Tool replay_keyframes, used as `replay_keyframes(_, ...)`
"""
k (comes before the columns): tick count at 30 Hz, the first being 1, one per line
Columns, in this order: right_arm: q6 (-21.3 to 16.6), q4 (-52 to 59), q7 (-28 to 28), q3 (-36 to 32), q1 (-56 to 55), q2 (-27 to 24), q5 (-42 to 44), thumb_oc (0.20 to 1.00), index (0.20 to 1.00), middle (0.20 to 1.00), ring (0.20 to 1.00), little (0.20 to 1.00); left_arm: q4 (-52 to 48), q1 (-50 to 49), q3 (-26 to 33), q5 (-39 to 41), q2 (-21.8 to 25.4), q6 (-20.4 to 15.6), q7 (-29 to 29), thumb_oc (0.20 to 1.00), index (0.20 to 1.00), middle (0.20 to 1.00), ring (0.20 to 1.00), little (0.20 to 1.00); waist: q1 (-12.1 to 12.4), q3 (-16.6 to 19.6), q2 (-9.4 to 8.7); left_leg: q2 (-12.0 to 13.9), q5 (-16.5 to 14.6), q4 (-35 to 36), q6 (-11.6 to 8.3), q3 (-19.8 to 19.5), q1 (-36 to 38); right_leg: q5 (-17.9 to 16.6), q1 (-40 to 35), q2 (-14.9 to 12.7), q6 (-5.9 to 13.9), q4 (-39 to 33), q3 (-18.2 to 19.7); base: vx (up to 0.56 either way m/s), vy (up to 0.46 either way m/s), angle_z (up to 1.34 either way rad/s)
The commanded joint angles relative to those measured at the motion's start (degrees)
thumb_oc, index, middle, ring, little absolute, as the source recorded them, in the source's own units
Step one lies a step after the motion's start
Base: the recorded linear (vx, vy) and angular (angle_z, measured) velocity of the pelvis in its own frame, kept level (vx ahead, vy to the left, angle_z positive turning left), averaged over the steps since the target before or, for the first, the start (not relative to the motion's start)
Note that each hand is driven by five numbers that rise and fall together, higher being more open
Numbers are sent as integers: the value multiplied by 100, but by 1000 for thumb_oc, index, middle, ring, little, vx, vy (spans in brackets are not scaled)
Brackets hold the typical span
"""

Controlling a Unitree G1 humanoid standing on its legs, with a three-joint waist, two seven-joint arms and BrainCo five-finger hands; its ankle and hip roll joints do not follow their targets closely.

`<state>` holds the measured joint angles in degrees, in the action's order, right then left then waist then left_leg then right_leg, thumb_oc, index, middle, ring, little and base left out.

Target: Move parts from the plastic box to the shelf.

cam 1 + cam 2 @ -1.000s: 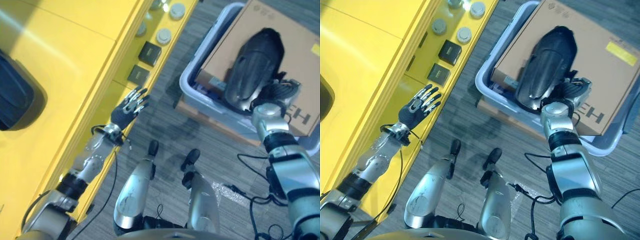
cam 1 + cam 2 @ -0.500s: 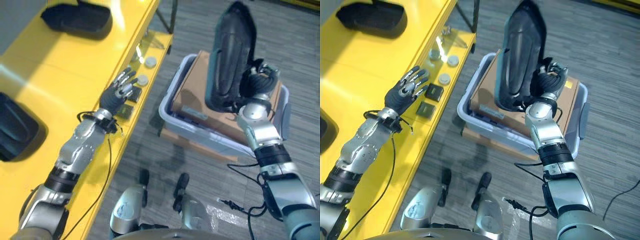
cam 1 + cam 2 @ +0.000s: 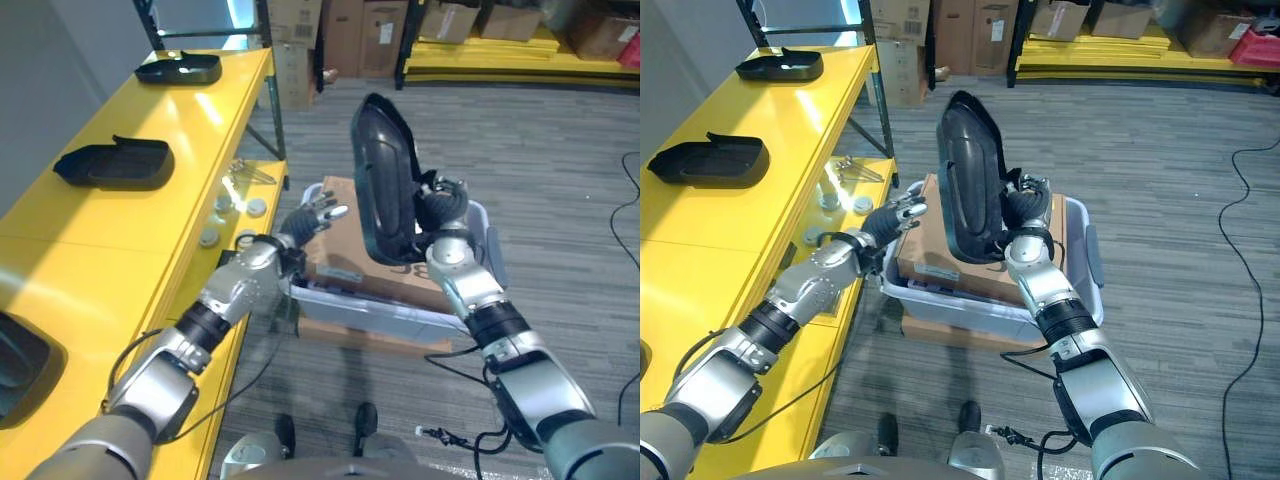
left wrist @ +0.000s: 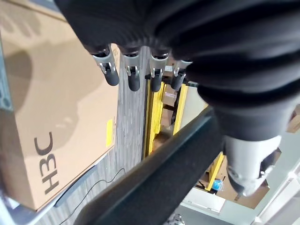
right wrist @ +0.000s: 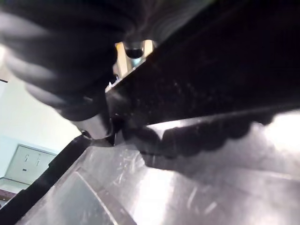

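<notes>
— Where is your part right now?

— You have the long, curved black plastic shell [image 3: 385, 180] up in the air, standing nearly upright over the pale grey plastic box [image 3: 980, 308]. Your right hand [image 3: 440, 212] holds it by its lower edge, fingers curled round the rim, and in the right wrist view the dark glossy surface sits right against the hand.

— And the box itself?

— Your box sits on brown cardboard on the grey floor just beside the long yellow shelf [image 3: 120, 230], with a flat brown cardboard carton [image 3: 930, 250] lying in it under the raised shell.

— What is your left hand doing?

— Your left hand [image 3: 312, 214] reaches across over the near corner of the carton, fingers straight and spread, holding nothing. Its fingertips are near the shell's lower part; you cannot tell from these views whether they touch.

— Anything on the shelf?

— Three shallow black plastic trays [image 3: 112, 163] lie on its top, well apart, and small round grey parts [image 3: 232, 206] rest on the lower ledge.
</notes>
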<state>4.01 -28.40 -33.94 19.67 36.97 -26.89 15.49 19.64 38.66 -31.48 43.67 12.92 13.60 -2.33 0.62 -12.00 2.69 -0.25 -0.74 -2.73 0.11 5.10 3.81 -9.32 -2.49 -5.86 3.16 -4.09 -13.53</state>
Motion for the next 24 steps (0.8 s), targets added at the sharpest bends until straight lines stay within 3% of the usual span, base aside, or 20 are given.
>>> replay_keyframes(1, -409, 69, 59, 348, 225, 178, -111, 200, 200, 200, 200, 200, 122, 154, -310, 215, -271, -44, -86, 1000, 1000, 1000, 1000, 1000, 184, 559, -95, 263, -42, -61, -236, 19, -231, 860, -181, -216, 576, 414, 43, 31, -44, -15)
replay_keyframes(11, -317, -70, 172, 556, 182, 339, -157, 200, 200, 200, 200, 200, -48, 103, -422, 201, -479, -170, 45, 1000, 1000, 1000, 1000, 1000, 152, 757, -107, 269, -79, 23, -218, 135, -96, 875, -253, -212, 583, 348, 50, 6, -5, -2)
replay_keyframes(18, -198, -41, 158, 560, 66, 359, -206, 200, 200, 200, 200, 200, -277, 58, -282, 171, -410, -215, -218, 1000, 1000, 1000, 1000, 1000, 156, 855, -102, 258, -94, 61, -205, 154, -35, 910, -287, -213, 597, 355, 42, 21, -1, 0)
replay_keyframes(24, -70, -1, 117, 524, 95, 387, -200, 200, 200, 200, 200, 200, -117, 94, -214, -909, -203, -120, -41, 1000, 1000, 1000, 1000, 1000, 219, 883, -97, 230, -101, 72, -189, 95, -2, 922, -313, -216, 602, 378, 13, 22, 2, 2)
